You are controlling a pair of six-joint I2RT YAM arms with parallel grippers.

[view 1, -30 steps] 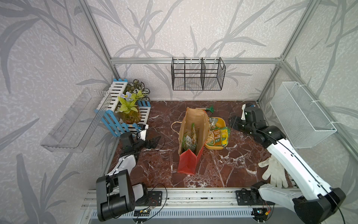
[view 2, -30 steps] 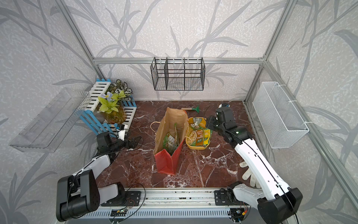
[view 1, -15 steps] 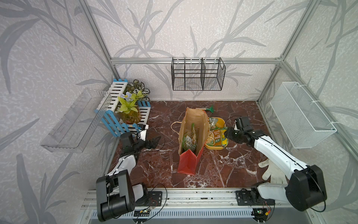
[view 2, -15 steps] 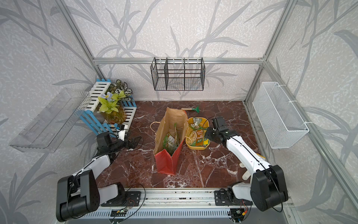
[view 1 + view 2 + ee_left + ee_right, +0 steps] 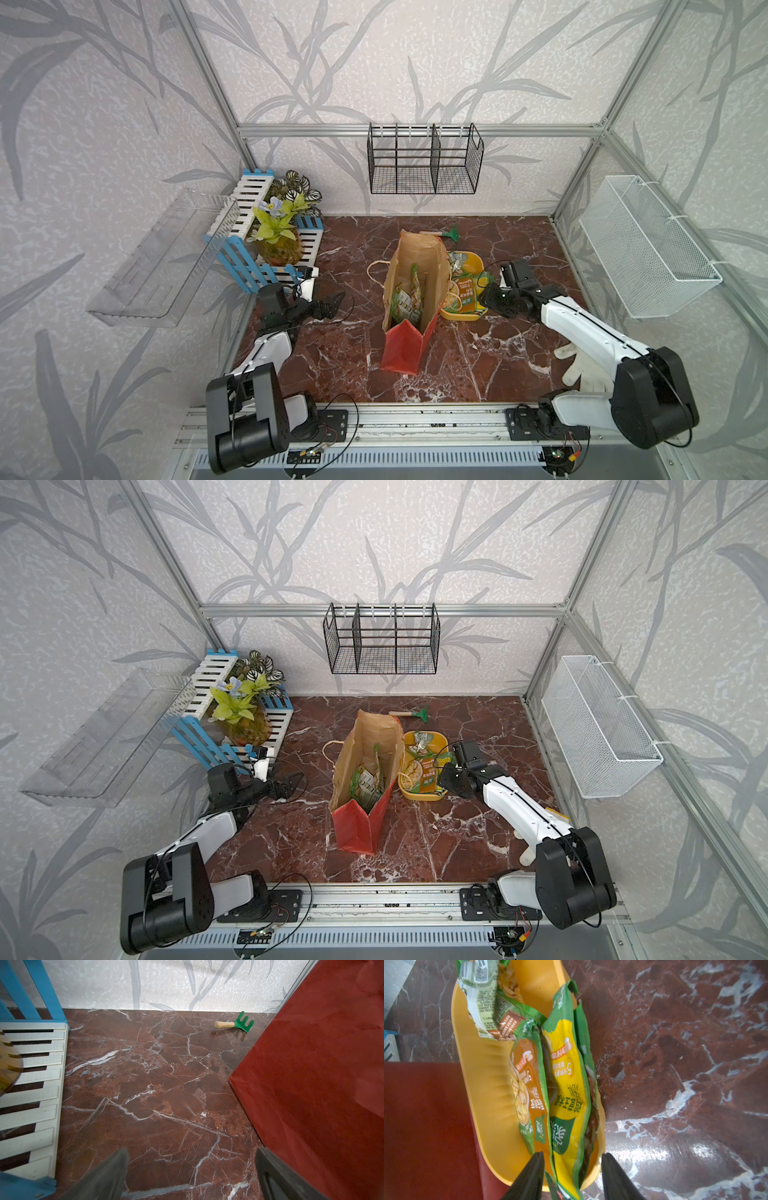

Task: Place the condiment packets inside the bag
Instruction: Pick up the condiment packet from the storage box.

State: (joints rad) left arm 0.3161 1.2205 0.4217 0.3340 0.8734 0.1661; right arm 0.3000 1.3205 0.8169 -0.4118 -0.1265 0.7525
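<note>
The red bag (image 5: 405, 345) (image 5: 357, 825) stands open mid-floor, its brown inside showing, with green condiment packets (image 5: 405, 297) (image 5: 365, 785) lying in it. To its right the yellow tub (image 5: 473, 262) (image 5: 436, 735) holds more packets (image 5: 463, 293) (image 5: 426, 771). My right gripper (image 5: 484, 297) (image 5: 444, 777) (image 5: 572, 1159) is low at the tub's edge and open. Its jaws straddle the end of a yellow packet (image 5: 566, 1084) and the tub rim (image 5: 488, 1084), beside an orange packet (image 5: 527, 1088). My left gripper (image 5: 338, 301) (image 5: 293, 783) (image 5: 191, 1159) hangs open over bare floor, left of the bag (image 5: 311, 1084).
A green toy rake (image 5: 444, 235) (image 5: 234, 1024) lies behind the bag. A blue and white fence planter (image 5: 274, 245) fills the back left corner. A white glove (image 5: 582, 365) lies at the front right. Wire baskets (image 5: 424, 166) (image 5: 648, 249) and a clear shelf (image 5: 162, 257) hang on the walls.
My right arm came down and forward from above, at the right of the tub, to its near right edge, and its jaws narrowed around the packet ends. The left arm stayed still.
</note>
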